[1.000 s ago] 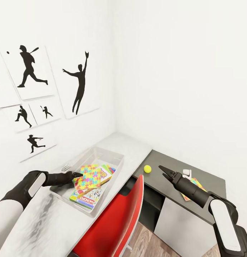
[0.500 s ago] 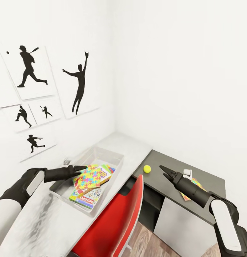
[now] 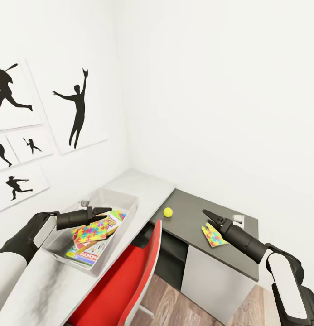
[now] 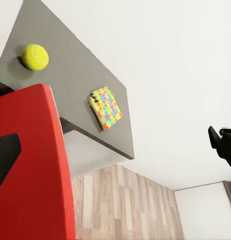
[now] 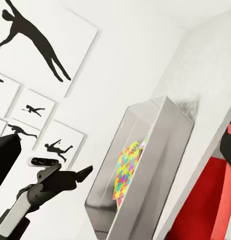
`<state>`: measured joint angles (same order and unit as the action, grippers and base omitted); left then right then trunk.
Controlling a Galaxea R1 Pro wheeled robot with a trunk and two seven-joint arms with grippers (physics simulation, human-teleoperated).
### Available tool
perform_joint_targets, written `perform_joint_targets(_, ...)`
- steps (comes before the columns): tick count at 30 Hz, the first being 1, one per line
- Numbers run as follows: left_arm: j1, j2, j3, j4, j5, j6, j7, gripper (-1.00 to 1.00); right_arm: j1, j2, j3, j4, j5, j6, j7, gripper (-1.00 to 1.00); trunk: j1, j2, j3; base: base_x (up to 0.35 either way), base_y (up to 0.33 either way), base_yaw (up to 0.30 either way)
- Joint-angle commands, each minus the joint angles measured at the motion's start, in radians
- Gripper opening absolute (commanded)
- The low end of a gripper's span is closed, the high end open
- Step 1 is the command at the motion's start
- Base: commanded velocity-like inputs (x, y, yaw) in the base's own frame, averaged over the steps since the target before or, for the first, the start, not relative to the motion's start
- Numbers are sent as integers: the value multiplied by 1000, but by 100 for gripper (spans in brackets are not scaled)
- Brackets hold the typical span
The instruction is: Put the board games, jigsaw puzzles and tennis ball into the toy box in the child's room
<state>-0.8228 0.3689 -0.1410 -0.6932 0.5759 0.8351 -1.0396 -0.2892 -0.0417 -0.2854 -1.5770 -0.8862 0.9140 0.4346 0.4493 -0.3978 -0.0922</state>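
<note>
- The child's room (image 3: 211, 90) has white walls meeting in a far corner, with black silhouette wall pictures (image 3: 77, 106) on the left wall and wood-plank floor (image 3: 170, 301) near the bottom.
- The table (image 3: 143, 188), pale grey and speckled, runs along the left wall from the near left to the far corner.
- A lower dark grey side unit (image 3: 188, 222) with a white front panel stands to the right of the table, its top touching the table's edge.
- A red chair (image 3: 129, 280) stands near, tucked in front of the table.
- The toy box (image 3: 123, 199), a light grey open bin, sits on the table by the left wall. Inside it lie stacked board games (image 3: 91, 251) with one jigsaw puzzle (image 3: 89, 231) on top.
- The left gripper (image 3: 100, 212) hovers over the toy box, above the puzzle; its fingers stand slightly apart and hold nothing.
- The right gripper (image 3: 210, 215) hangs over the side unit, just beside the second puzzle; its jaws stand slightly apart and empty.
- The second jigsaw puzzle (image 3: 213, 235) lies flat on the side unit, near its right end.
- A small white object (image 3: 238, 219) sits just beyond the right gripper.
- The tennis ball (image 3: 168, 212) rests on the side unit's left part, near the table's edge, well apart from the toy box.
</note>
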Motion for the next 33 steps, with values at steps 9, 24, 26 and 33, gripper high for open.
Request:
perform_joint_targets(9, -1, 2, -3, 0, 5, 4, -15, 100, -2, 0, -3, -1, 4, 5, 4, 100, 1, -2, 9, -1, -3, -204)
perform_joint_targets(24, -1, 3, -3, 0, 5, 5, -17, 100, -2, 0, -4, -3, 0, 5, 2, 100, 1, -2, 12, 0, 0, -40)
perform_joint_targets(26, -1, 4, -2, 0, 5, 7, -18, 100, -2, 0, -5, -3, -1, 5, 3, 100, 1, -2, 12, 0, 0, -7)
perform_joint_targets(33, -1, 50, -1, -7, 15, 18, -21, 100, -1, 0, -41, -2, -7, 8, 3, 100, 1, -2, 12, -46, 0, -187)
